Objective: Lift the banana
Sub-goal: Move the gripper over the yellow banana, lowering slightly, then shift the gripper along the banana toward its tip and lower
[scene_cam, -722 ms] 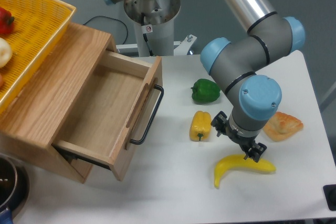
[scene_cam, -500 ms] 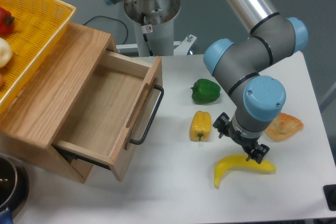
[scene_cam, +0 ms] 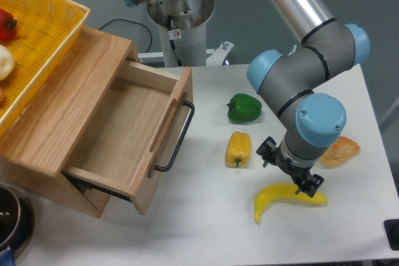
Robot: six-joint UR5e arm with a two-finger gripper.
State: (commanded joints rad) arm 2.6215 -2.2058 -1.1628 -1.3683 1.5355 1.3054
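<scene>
The banana (scene_cam: 283,197) lies flat on the white surface (scene_cam: 206,216), near the front edge and toward the right side. Its curve bends with one tip pointing to the front and the other tip pointing to the right edge. The hand (scene_cam: 290,171) hangs roughly over the banana, well above it. Its two fingers (scene_cam: 308,185) stand apart, one toward the yellow pepper side and one over the banana, and nothing is between them. I cannot tell whether the fingers touch the banana.

A yellow pepper (scene_cam: 237,149) stands just beside the hand, toward the middle of the surface. A green pepper (scene_cam: 244,108) sits behind it, further from the front edge. A piece of toy bread (scene_cam: 341,151) lies near the right edge, partly hidden by the arm. On the left part of the surface there is a wooden drawer box (scene_cam: 68,123) with its drawer pulled open, and a yellow basket (scene_cam: 37,35) rests on top of it.
</scene>
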